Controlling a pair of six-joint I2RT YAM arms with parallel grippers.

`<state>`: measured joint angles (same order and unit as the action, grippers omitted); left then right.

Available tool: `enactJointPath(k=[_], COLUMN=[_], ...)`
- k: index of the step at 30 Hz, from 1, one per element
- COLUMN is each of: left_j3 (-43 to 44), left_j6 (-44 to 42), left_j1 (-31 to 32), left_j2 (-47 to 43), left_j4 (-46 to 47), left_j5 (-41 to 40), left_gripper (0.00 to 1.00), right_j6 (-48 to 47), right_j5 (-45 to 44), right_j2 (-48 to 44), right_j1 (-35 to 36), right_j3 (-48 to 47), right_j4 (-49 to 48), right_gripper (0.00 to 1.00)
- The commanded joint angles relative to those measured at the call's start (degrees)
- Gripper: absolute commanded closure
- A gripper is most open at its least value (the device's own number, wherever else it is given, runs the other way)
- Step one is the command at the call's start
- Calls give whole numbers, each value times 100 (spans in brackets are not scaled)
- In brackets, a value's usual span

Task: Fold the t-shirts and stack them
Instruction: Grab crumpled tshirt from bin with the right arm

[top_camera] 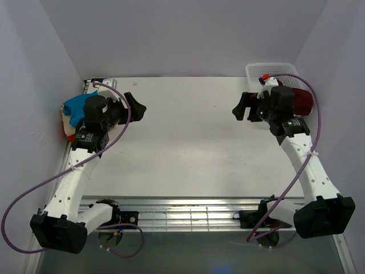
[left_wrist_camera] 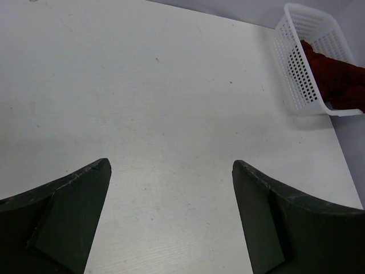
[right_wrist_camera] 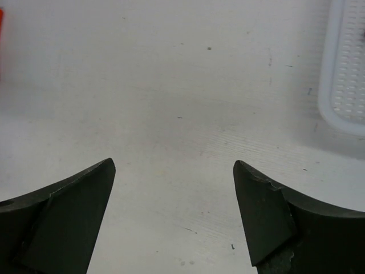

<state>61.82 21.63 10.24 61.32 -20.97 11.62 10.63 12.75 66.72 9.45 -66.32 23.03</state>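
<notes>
A dark maroon t-shirt [top_camera: 303, 100] lies bunched in the white mesh basket [top_camera: 272, 69] at the back right; it also shows in the left wrist view [left_wrist_camera: 337, 80]. A bright blue t-shirt [top_camera: 74, 107] lies on a small pile at the far left edge, with beige cloth [top_camera: 69, 129] and a bit of red-orange cloth [top_camera: 60, 129] under it. My left gripper [top_camera: 134, 105] [left_wrist_camera: 171, 163] is open and empty, just right of that pile. My right gripper [top_camera: 239, 108] [right_wrist_camera: 174, 163] is open and empty, just left of the basket. A red sliver [right_wrist_camera: 1, 34] shows at the right wrist view's left edge.
The white table [top_camera: 188, 142] lies between the two grippers. The basket wall [left_wrist_camera: 296, 63] stands at the table's right edge. A white mesh-textured edge [right_wrist_camera: 345, 74] shows at the right of the right wrist view. Grey walls close in the back and both sides.
</notes>
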Motion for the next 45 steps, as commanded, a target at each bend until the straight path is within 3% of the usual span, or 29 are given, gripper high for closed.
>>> enactJointPath(k=[1, 7, 14, 24, 30, 45], left_j3=[-30, -214, -513, -742, -970, -1102], left_j6=[-27, 96, 8, -115, -229, -282], left_j1=[-4, 4, 4, 4, 4, 4], left_j2=[-252, -480, -981, -1605, -2071, -2423], left_j4=[-82, -223, -513, -513, -531, -662], left_j5=[-300, -63, -98, 42, 95, 157], left_gripper=[2, 2, 2, 2, 2, 2], right_j6=[-456, -1237, -1186, -1388, -1581, -1670], right_j5=[-1089, -2829, -3226, -4078, -4816, -5213], right_j2=[306, 1395, 2757, 4278, 4587, 4955], right_j1=[-49, -163, -1075, -1367, -1446, -1815], right_j3=[-231, -724, -1672, -3000, -3158, -2974], right_j4=[193, -166, -325, -114, -193, -422], right_gripper=[10, 10, 8, 7, 7, 7])
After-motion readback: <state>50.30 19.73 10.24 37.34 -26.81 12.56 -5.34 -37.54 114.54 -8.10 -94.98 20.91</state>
